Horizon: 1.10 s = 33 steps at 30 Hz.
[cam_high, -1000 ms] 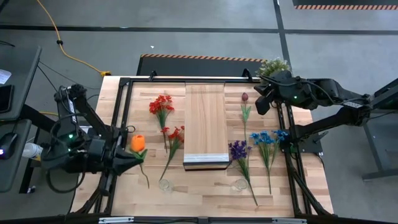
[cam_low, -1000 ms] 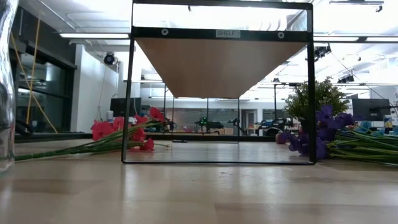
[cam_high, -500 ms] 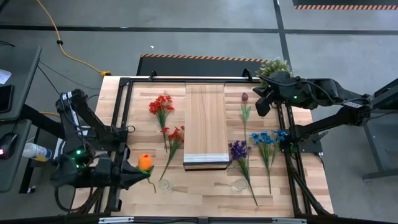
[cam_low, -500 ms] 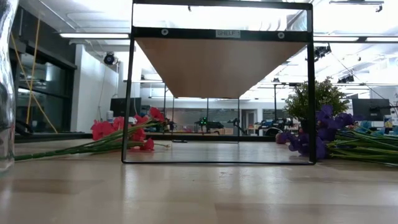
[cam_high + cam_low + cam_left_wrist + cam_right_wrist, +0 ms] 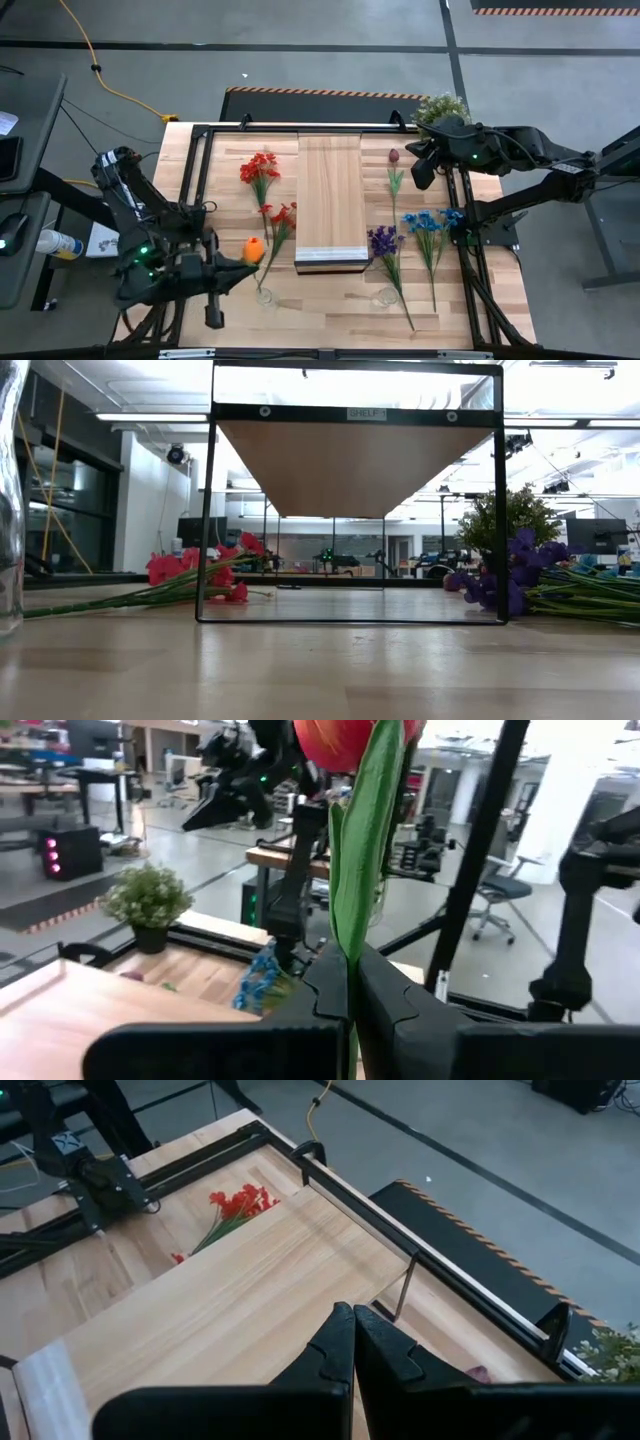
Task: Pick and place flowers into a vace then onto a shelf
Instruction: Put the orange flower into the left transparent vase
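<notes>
Orange tulip on a thin green stem is pinched in the left gripper above a glass vase; the right gripper is closed, empty.

One text is readable: a small pale label reading "SHELF" is stuck on the dark top crossbar of the shelf frame in the low view, at about 12 o'clock in that picture. Nothing else in any view carries legible words, numbers or brand marks.
</notes>
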Motion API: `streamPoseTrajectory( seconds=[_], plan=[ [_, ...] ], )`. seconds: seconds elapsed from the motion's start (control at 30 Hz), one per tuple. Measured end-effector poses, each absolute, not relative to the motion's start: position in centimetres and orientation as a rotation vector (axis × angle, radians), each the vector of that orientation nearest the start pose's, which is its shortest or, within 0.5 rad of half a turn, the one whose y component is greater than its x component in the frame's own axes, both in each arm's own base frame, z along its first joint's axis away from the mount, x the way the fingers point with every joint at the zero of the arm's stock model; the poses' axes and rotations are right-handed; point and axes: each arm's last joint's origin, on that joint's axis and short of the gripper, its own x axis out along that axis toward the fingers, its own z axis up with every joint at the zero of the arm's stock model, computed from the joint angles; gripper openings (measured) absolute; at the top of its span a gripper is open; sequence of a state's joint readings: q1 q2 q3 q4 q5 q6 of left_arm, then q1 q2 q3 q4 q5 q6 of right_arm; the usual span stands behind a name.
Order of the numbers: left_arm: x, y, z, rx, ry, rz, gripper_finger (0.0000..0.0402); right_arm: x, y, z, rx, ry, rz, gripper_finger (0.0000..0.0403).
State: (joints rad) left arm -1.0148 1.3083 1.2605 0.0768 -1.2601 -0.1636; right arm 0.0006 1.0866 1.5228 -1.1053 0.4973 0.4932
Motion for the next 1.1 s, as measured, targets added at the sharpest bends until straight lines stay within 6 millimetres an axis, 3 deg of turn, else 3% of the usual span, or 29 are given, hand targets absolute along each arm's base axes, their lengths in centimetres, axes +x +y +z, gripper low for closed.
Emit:
streamPoseTrajectory(
  seconds=[0.57,1.1],
  plan=[
    [17.4,-21.9,36.3,-0.293,-0.014,0.304,0.0035,16.6,-1.4,43.6,0.292,0.534,-0.626,0.0000],
    [17.3,-21.8,33.7,-0.308,-0.002,0.339,0.0035,16.7,-1.3,43.6,0.307,0.541,-0.599,0.0000]
  ],
)
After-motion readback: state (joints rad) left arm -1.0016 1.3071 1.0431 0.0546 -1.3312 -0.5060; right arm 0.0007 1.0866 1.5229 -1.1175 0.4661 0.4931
